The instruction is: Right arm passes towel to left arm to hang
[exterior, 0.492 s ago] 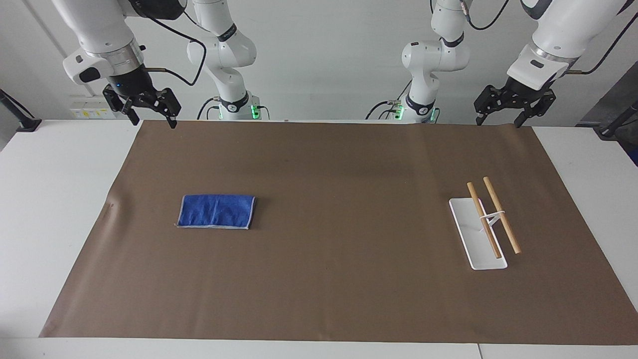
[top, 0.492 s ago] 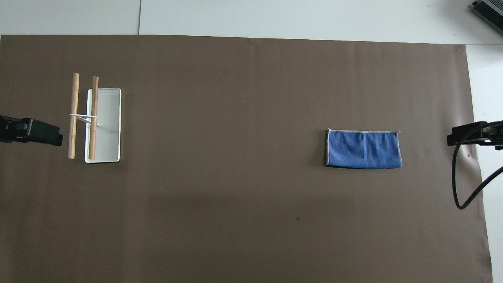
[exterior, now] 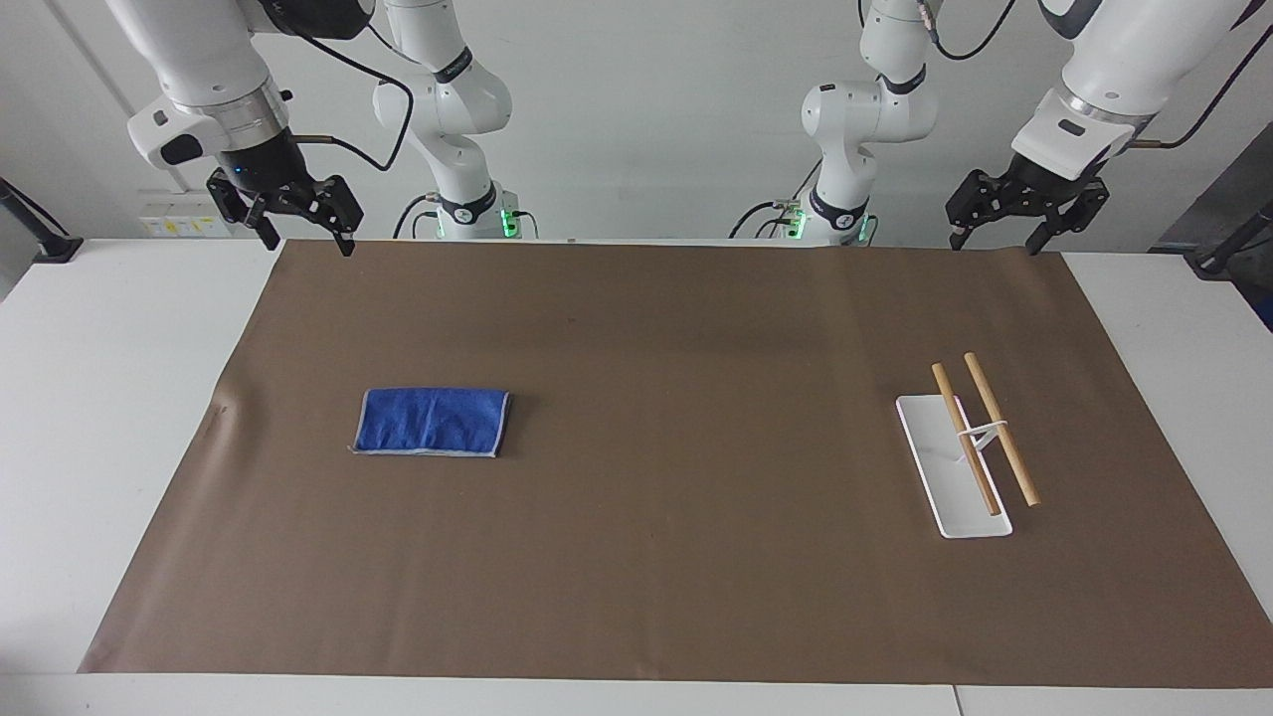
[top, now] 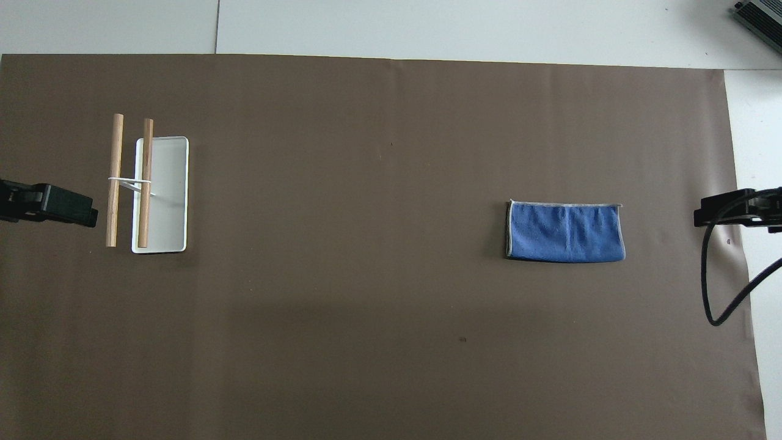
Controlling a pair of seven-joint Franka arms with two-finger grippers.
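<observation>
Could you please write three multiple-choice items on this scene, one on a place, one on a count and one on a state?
1. Where is the towel?
A. flat on the brown mat
B. over the rods
C. in a gripper

2. How many wooden rods does the white rack carry?
A. one
B. two
C. four

3. How is the right gripper?
A. shut on the towel
B. open, holding nothing
C. resting on the rack

Answers: 1 A, it lies flat, untouched. 2 B, two rods lie side by side. 3 B, its fingers stand apart in the air.

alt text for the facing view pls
A folded blue towel lies flat on a brown mat, untouched. Both arms wait raised, right tool and left tool open. A white rack with two wooden rods stands at the left arm's end.
</observation>
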